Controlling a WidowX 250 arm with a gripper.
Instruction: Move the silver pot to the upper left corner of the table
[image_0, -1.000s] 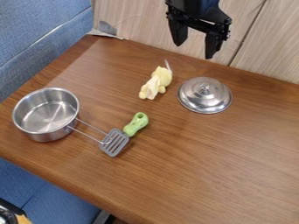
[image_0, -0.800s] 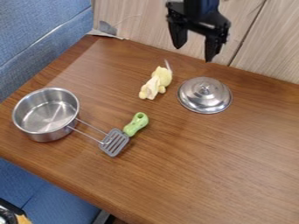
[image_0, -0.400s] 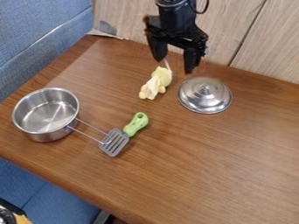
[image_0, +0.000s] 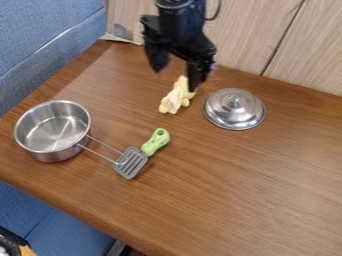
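Gripper (image_0: 176, 80) swings down and closer to the silver saucepan (image_0: 52, 131), fingers wide apart and holding nothing, so I think I'm getting ready to grab it

Table (image_0: 247, 200) with pot (image_0: 53, 127), spatula (image_0: 148, 149), toy (image_0: 175, 99), lid (image_0: 234, 110)

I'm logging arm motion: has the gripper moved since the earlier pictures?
Yes, the gripper has moved left and down, away from above the metal lid.
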